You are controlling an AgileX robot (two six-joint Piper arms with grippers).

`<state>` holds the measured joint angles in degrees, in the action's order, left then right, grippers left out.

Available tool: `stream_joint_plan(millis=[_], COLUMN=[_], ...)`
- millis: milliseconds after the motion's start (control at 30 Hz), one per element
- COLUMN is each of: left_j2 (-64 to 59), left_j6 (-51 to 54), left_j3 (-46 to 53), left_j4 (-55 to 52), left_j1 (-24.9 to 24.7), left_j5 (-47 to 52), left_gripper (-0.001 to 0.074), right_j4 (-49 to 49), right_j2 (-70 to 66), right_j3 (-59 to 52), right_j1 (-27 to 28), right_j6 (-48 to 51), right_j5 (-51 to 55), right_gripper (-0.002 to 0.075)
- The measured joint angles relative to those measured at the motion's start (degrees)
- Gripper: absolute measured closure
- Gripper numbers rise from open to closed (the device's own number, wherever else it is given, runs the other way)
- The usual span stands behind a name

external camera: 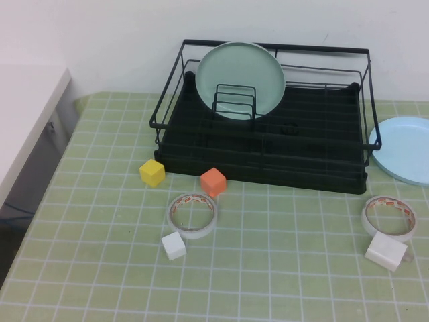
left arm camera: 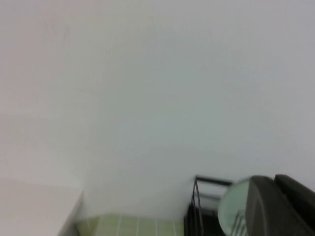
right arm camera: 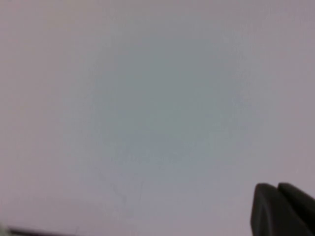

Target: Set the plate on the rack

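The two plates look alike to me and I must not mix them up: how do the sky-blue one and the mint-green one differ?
The sky-blue plate lies flat on the table right of the rack; the mint-green plate stands tilted inside it, against the divider loops. The blue one is cut by the picture's edge; the green shows whole. Both are round, rimmed, similar in width.

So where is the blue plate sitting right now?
In the high view the blue plate lies flat on the table at the far right edge, just right of the rack, behind a tape roll. Neither gripper appears in that view.
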<state>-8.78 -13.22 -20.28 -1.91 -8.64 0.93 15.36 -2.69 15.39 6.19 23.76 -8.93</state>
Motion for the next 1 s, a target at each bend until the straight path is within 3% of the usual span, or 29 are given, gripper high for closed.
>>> stream_joint_plan(millis=[267, 567, 800, 1000], left_j2=[-5.34, -9.22, -13.88, -17.37], left_j6=[-3.59, -18.41, -19.99, -21.06], left_j3=[3.26, 7.60, 5.83, 5.53], left_j4=[1.32, 4.24, 4.38, 3.98], left_j1=[-0.53, -0.53, -2.02, -8.77], left_j5=[2.01, 7.75, 13.35, 17.75], left_gripper=[0.0736, 0.0736, 0.0736, 0.0736], right_j4=[0.26, -3.17, -7.00, -7.43], right_j2=[-18.86, -42.53, -60.43, -71.06], right_j3=[10.59, 13.95, 19.30, 25.79], right_j1=[0.00, 0.00, 0.00, 0.00], right_j6=[1.83, -7.65, -10.06, -11.79], right_j5=[32.01, 50.06, 50.50, 37.71], right_gripper=[0.0727, 0.0727, 0.0728, 0.0727])
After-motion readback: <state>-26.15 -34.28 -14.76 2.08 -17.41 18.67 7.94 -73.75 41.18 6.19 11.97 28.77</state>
